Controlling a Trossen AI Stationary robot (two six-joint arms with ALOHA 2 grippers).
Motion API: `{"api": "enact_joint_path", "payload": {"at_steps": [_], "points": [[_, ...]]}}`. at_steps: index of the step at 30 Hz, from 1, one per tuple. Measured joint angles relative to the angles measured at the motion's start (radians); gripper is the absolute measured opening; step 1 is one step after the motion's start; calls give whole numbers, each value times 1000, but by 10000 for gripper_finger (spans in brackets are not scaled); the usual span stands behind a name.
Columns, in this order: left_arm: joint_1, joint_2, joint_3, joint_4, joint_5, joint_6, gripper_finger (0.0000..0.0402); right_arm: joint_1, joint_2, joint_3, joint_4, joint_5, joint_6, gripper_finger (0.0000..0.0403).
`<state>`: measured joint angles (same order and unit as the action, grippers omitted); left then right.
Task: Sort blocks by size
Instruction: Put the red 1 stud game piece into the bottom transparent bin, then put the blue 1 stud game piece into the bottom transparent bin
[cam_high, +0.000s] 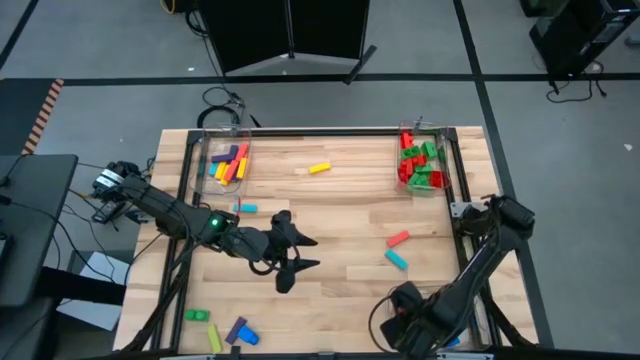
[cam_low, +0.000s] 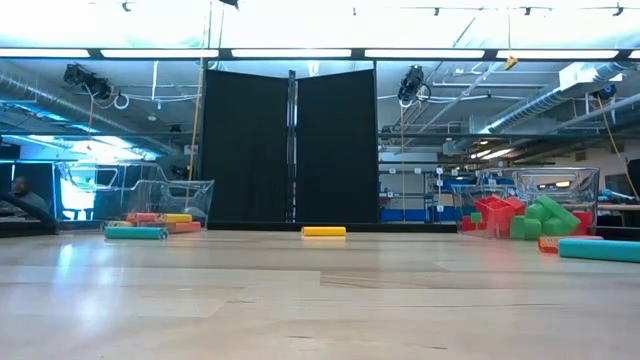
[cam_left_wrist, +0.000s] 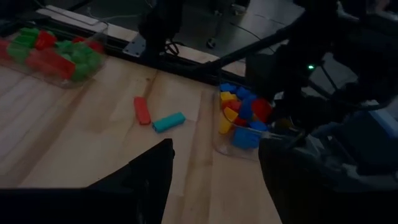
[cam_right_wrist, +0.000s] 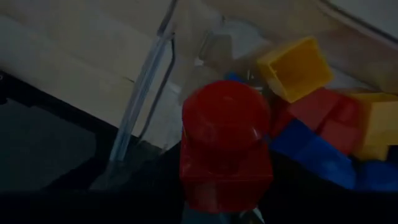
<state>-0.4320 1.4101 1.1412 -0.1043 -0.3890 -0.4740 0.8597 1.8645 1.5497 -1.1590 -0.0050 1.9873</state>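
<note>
My right gripper (cam_high: 405, 318) is at the table's near right, over a clear bin (cam_left_wrist: 219, 140) of short blue, yellow and red blocks (cam_left_wrist: 242, 115). It is shut on a short red block (cam_right_wrist: 225, 146). My left gripper (cam_high: 292, 256) is open and empty over the middle of the table, its fingers (cam_left_wrist: 146, 180) wide apart. A red block (cam_high: 398, 238) and a teal block (cam_high: 396, 259) lie flat on the table to its right. They also show in the left wrist view as the red block (cam_left_wrist: 142, 111) and the teal block (cam_left_wrist: 169, 121). My right gripper holds the short red block by its lower body (cam_right_wrist: 227, 183). The fingers are lost in the dark there, so the kind of hold does not show. The block is lifted clear above the blocks in the bin, its round stud (cam_right_wrist: 225, 109) toward the wrist camera.
A clear bin of long bars (cam_high: 230, 163) stands far left and one of green and red bricks (cam_high: 420, 165) far right. Loose blocks lie about: yellow (cam_high: 319, 168), teal (cam_high: 246, 207), and green (cam_high: 197, 315), yellow (cam_high: 213, 338) and purple-blue (cam_high: 240, 332) near left.
</note>
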Motion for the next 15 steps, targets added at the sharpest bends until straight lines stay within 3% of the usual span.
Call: {"api": "enact_joint_path", "payload": {"at_steps": [7,15], "points": [[0,0,0,-38,25,0,243,0,-17,0,-4,17,0,225],[0,0,0,-47,27,0,243,0,-48,0,-84,20,-32,244]]}}
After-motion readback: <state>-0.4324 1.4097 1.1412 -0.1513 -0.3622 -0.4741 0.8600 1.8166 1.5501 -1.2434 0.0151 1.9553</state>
